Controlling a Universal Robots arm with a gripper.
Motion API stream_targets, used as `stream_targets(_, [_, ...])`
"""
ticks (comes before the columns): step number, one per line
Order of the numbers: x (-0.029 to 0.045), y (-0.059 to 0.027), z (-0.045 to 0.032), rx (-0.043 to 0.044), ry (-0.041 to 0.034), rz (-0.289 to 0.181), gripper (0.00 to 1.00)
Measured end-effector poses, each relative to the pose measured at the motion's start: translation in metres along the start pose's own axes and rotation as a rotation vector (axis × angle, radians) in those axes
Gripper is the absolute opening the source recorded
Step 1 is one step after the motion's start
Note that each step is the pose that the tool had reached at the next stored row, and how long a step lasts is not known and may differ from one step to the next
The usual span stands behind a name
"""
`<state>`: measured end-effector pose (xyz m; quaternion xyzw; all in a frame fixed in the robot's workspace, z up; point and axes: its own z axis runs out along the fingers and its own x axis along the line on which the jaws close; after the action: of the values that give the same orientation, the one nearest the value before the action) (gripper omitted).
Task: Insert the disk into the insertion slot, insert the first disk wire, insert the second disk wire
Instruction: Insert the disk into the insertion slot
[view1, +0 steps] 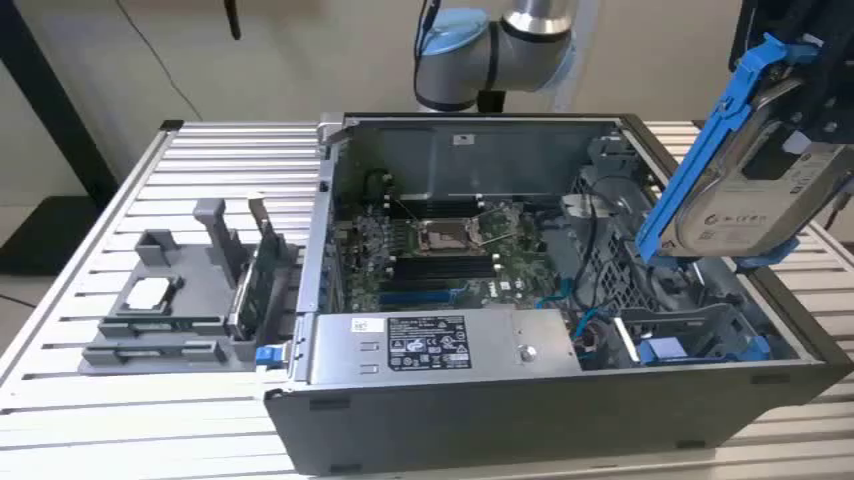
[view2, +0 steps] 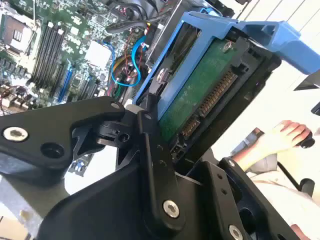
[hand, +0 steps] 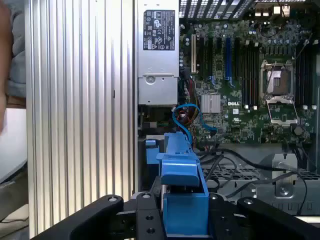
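Observation:
The disk (view1: 750, 190), a silver drive in a blue plastic carrier, hangs tilted above the open computer case at the exterior view's right. My gripper (view1: 809, 105) is shut on it from above. In the first wrist view the blue carrier (hand: 182, 197) sits clamped in the gripper (hand: 184, 212). The disk's green circuit board (view2: 197, 92) and its connector face the second wrist view. The insertion slot (view1: 694, 335), a grey perforated bay with blue fittings, lies below the disk in the case's near right corner. Loose blue wires (hand: 186, 117) curl beside the bay.
The case holds a motherboard (view1: 441, 245) and a silver power supply (view1: 441, 345) along its near wall. A grey fixture (view1: 174, 300) with parts stands on the slatted table (view1: 160, 400) at the exterior view's left. A person's hand (view2: 285, 135) rests beyond the table.

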<state>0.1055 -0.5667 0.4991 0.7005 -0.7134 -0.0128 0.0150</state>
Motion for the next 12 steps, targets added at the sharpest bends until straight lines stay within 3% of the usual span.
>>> stream_targets(12, [-0.0001,-0.0024,0.0024,0.0,0.0,0.0,0.33])
